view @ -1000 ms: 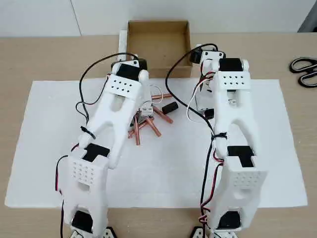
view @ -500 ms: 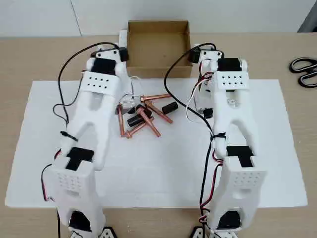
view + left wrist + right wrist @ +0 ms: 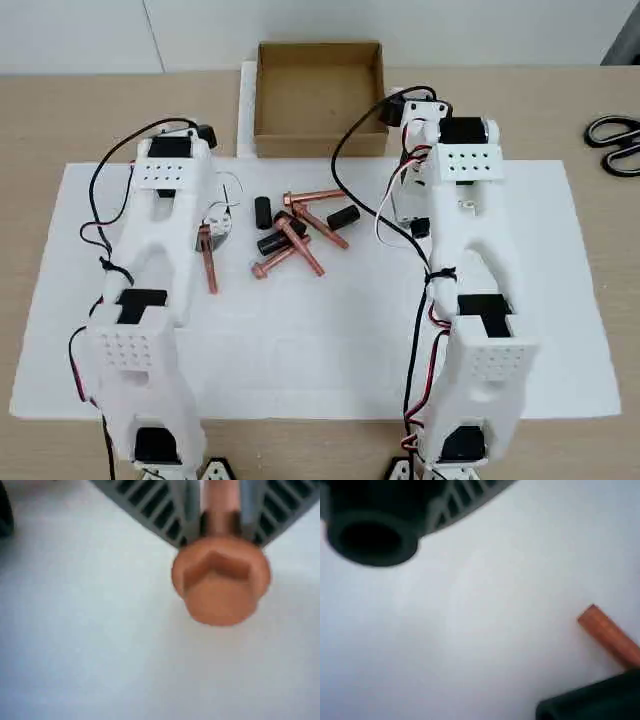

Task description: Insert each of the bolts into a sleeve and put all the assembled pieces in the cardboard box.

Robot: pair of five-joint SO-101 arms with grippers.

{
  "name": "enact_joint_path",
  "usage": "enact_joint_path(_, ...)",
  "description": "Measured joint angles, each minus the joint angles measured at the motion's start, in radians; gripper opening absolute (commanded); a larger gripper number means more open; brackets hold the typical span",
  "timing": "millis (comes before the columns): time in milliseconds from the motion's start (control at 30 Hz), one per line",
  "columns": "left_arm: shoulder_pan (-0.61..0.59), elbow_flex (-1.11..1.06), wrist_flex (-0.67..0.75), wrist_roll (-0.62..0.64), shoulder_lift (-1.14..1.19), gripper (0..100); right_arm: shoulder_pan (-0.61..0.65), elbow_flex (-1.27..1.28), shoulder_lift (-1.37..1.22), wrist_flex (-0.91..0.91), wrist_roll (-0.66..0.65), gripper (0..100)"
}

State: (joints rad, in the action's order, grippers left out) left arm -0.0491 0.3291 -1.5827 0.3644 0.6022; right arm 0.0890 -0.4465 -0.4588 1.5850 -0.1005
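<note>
White mat [image 3: 330, 330] below: I'm holding left gripper [image 3: 220, 510] clamped on a bolt [image 3: 220, 580], clear of the pile [image 3: 300, 235], right gripper [image 3: 412, 220] pinching a sleeve [image 3: 370, 537] w/ bore exposed for mating; box [image 3: 320, 140] waiting behind.

the left arm [image 3: 150, 250] and right arm [image 3: 470, 240] are white plastic shells with black motors [image 3: 140, 305] at the joints and square plates [image 3: 465, 162] dotted with holes. black cables [image 3: 100, 195] loop off each, with thin red wires [image 3: 432, 345] alongside. the left claw [image 3: 220, 515] has grey ribbed fingers [image 3: 145, 505].
</note>
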Motion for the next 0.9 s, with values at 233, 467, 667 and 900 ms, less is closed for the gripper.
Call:
enact_joint_path(233,0.000,0.012,0.005,-0.075,0.048,1,0.008,0.000,0.000,0.000,0.000,0.5)
enact_joint_path(467,0.000,0.014,0.005,-0.075,0.049,2,0.028,0.000,0.000,0.000,0.000,0.5)
enact_joint_path(667,-0.003,0.014,0.006,-0.075,0.063,7,0.028,0.000,0.000,0.000,0.000,0.5)
enact_joint_path(900,-0.005,0.014,0.011,-0.075,0.063,7,0.028,0.000,0.000,0.000,0.000,0.5)
